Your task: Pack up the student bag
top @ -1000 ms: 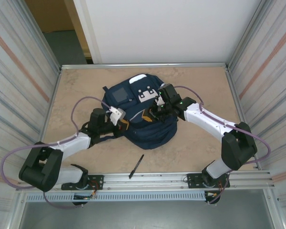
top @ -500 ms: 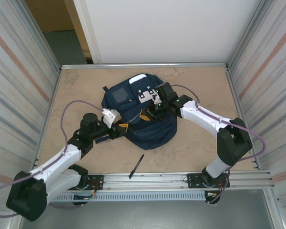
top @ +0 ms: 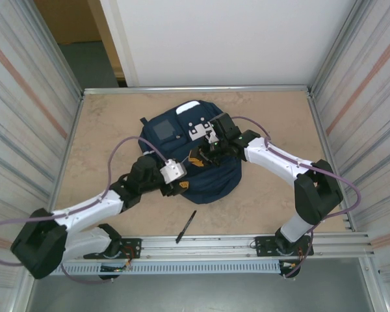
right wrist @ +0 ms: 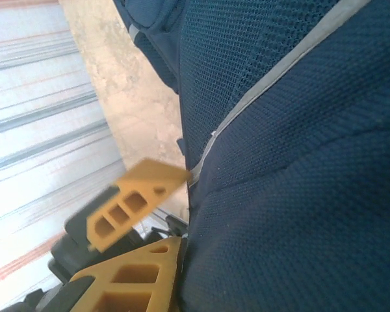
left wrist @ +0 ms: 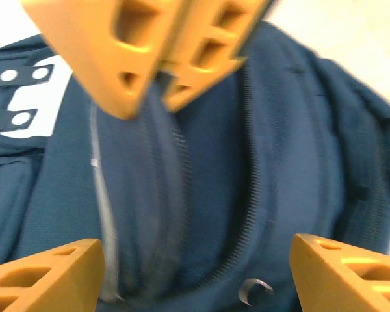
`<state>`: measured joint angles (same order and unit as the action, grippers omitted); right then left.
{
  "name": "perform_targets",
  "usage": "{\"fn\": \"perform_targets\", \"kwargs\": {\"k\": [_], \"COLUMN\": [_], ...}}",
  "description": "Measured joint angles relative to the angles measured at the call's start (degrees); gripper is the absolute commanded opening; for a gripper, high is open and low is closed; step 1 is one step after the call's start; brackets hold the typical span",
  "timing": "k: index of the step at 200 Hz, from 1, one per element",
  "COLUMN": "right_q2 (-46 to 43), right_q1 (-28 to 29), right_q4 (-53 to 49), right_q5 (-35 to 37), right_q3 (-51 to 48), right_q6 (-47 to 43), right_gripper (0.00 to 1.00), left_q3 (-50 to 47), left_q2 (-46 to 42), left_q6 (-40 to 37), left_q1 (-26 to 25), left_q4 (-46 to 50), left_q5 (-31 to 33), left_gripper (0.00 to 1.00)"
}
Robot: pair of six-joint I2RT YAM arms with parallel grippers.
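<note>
Top view first: the navy backpack (top: 211,177) is lying flat pretty much dead centre on the tabletop (top: 104,123), with a black pen (top: 186,226) on its own at the bag's 6 o'clock. The left gripper (top: 183,187) is at the bag's 7 o'clock edge, and the right gripper (top: 205,155) reaches in from 3 o'clock onto the middle of the bag. Left wrist cam: the left gripper (left wrist: 195,260) is spread wide over the blue fabric, with a zipper line (left wrist: 253,162) running between the fingers and a white patch (left wrist: 26,97) off at 9 o'clock. The right gripper (left wrist: 155,97) pokes in at 12 o'clock. Right wrist cam: the right gripper (right wrist: 182,208) has its orange fingers nearly together right against the backpack (right wrist: 299,162) by a grey stripe (right wrist: 266,84). Honestly can't tell if it's pinching any fabric.
</note>
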<state>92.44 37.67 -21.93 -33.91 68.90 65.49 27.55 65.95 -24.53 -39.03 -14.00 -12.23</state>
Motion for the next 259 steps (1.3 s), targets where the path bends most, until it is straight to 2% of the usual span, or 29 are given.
{"fn": "perform_targets", "kwargs": {"k": [14,32,49,61,72,88,127,138,152,172,184,199,210,221,235,259], "right_q2": [-0.1,-0.6,-1.3,-2.1,-3.0,-5.0,-13.1,-16.1,-19.6,-23.8,-25.3,-25.7,-24.3,-21.1,-15.1,-5.3], "right_q1": [0.2,0.2,0.2,0.1,0.0,-0.4,-2.1,-0.4,4.7,15.9,23.4,31.9,36.3,38.6,38.8,37.3], "right_q4": [0.1,0.1,0.1,0.0,-0.5,-2.9,-11.7,-13.4,-14.8,-14.3,-13.3,-12.1,-11.1,-10.2,-8.9,-8.6], "right_q5": [0.1,0.5,1.0,1.6,2.1,2.9,7.9,10.2,13.8,19.0,20.5,21.6,22.6,23.8,25.1,25.3], "right_q3": [-0.1,-1.0,-2.4,-3.3,-4.1,-5.4,-8.6,-10.0,-12.0,-15.6,-17.9,-20.6,-21.9,-22.6,-22.5,-20.1], "right_q6": [0.0,0.0,0.0,-0.2,-1.0,-3.0,-11.1,-14.9,-21.1,-34.0,-44.7,-59.6,-70.5,-79.9,-89.4,-99.7], "right_gripper": [0.16,0.16,0.18,0.24,0.38,0.49,0.58,0.58,0.58,0.60,0.63,0.77,0.79,0.79,0.79,0.76], "left_q3": [1.0,1.3,1.6,1.6,1.6,1.8,5.2,5.8,5.9,6.1,6.7,7.2,7.2,7.2,7.2,7.3], "left_q2": [2.0,3.6,5.3,6.6,7.6,8.6,9.1,9.1,9.1,9.1,9.2,9.3,9.6,10.0,10.6,11.0], "left_q6": [0.1,0.5,0.2,0.3,-0.3,-0.7,1.2,2.3,3.4,4.5,4.9,5.6,6.4,7.0,7.5,8.1], "left_q1": [0.0,0.0,0.0,-0.6,-0.8,-0.4,3.2,4.7,6.4,8.0,8.7,9.9,10.8,11.4,11.9,12.1], "left_q4": [-2.6,-5.8,-7.2,-8.0,-9.0,-9.6,-6.6,-6.3,-5.9,-4.4,-3.2,-2.7,-2.8,-2.9,-2.9,-2.9], "left_q5": [1.9,3.0,2.4,1.3,0.9,0.4,-3.8,-5.5,-7.6,-10.4,-12.0,-14.3,-16.1,-17.6,-19.0,-20.4], "left_gripper": [0.68,0.53,0.25,0.09,0.02,0.00,0.00,0.00,0.00,0.00,0.00,0.00,0.00,0.00,0.00,0.00]}}
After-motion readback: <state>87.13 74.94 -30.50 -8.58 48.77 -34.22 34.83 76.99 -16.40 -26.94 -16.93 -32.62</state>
